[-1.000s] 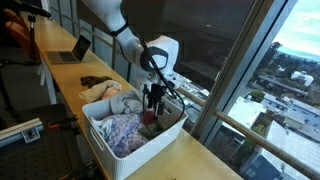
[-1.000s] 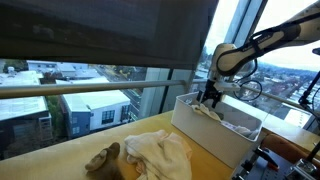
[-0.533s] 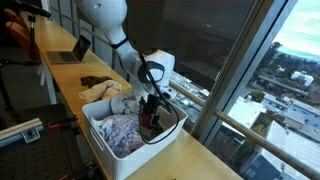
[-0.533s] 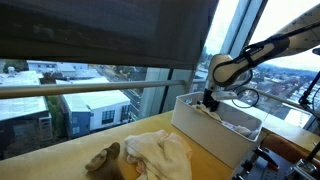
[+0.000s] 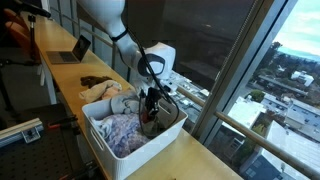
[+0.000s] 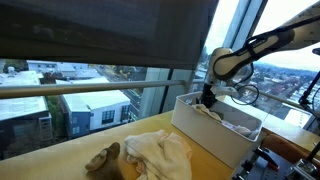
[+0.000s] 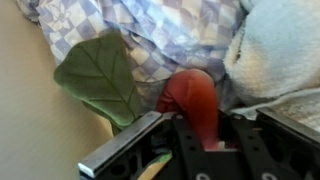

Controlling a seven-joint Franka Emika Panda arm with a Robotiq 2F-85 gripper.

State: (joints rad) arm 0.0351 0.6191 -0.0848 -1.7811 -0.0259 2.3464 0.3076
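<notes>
Gripper (image 5: 152,104) is sitting inside the white basket (image 5: 98,135) at frame centre, jaws narrowed and pinching a smooth red object (image 7: 192,95). The object is sitting between them at lower centre of the wrist view, so this is probably a top-down pinch. Wrist view is also showing a green leaf-shaped piece (image 7: 100,80) at left, checkered cloth (image 7: 170,35) along the top and a white towel (image 7: 280,50) at upper right. Exterior views aren't resolving the grip. An exterior view is showing a clothes pile (image 6: 160,155) lying on the counter (image 6: 70,150) at lower centre, outside the basket.
</notes>
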